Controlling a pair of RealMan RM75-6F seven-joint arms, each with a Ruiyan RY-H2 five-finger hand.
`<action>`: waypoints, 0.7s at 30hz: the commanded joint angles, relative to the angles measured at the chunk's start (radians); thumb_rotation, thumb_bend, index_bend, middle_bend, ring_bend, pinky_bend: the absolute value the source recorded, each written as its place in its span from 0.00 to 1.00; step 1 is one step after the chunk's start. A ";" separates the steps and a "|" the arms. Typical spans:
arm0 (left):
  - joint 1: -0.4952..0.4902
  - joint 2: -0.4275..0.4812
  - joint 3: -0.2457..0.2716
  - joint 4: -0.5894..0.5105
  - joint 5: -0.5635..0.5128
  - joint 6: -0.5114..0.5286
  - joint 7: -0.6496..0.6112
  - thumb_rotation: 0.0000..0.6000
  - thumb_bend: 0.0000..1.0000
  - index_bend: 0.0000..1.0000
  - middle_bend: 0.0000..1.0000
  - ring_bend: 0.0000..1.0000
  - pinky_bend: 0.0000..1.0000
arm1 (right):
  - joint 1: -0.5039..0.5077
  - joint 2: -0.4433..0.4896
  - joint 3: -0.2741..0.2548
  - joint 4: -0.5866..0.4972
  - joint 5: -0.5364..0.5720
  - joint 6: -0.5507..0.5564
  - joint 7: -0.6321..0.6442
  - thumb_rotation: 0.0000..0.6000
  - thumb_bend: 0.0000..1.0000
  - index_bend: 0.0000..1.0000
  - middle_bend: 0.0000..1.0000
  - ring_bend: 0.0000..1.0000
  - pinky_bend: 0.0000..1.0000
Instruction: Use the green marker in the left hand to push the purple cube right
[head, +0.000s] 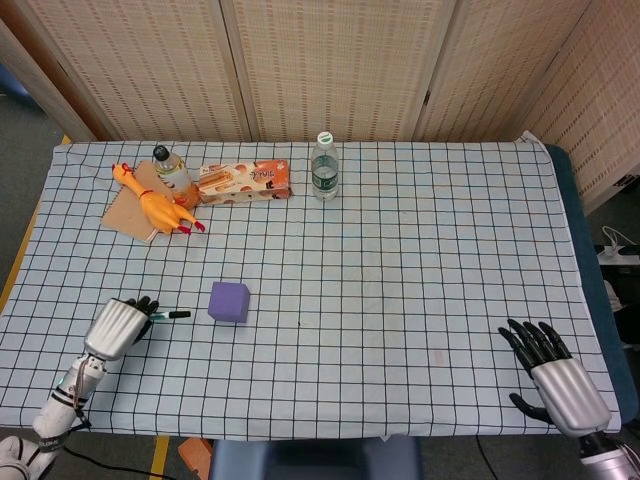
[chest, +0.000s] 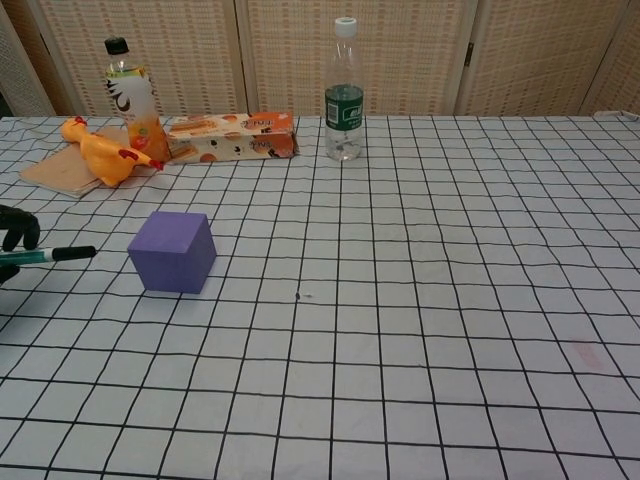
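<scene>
My left hand (head: 118, 325) sits at the left edge of the table (head: 400, 250), pinching the green marker (head: 170, 315) in its fingertips. The marker lies roughly level, with its black tip pointing right toward the purple cube (head: 229, 300) and a clear gap between tip and cube. In the chest view the tip (chest: 75, 252) sits at about mid-height of the cube's left face.

Risk 1: the marker is held near its back end, so contact force may pivot or slide it in my fingers. I judge a slow approach necessary.

Risk 2: a tip that lands off the centre of the left face may spin the cube instead of moving it straight right.

Risk 3: a tip that dips may snag the checked cloth and bunch it.

The cube stands left of the table's centre, flat on the cloth and well apart from the bottles (head: 324, 166), the snack box (head: 245, 180) and the rubber chicken (head: 155, 205) at the far edge. It has matte faces and soft edges. I judge it light, possibly foam.

My right hand (head: 555, 375) hovers at the near right corner, fingers spread, holding nothing.
</scene>
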 joint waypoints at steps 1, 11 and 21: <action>-0.040 -0.017 0.001 0.050 -0.004 -0.044 -0.039 1.00 0.57 0.80 0.81 0.77 0.97 | 0.005 -0.011 0.007 -0.006 0.020 -0.019 -0.023 1.00 0.11 0.00 0.00 0.00 0.00; -0.094 -0.057 0.036 0.142 0.003 -0.113 -0.083 1.00 0.57 0.80 0.81 0.76 0.97 | 0.006 -0.033 0.016 -0.009 0.043 -0.030 -0.067 1.00 0.11 0.00 0.00 0.00 0.00; -0.133 -0.076 0.035 0.132 -0.011 -0.104 -0.069 1.00 0.57 0.80 0.81 0.77 0.97 | 0.015 -0.025 0.014 -0.011 0.052 -0.047 -0.060 1.00 0.11 0.00 0.00 0.00 0.00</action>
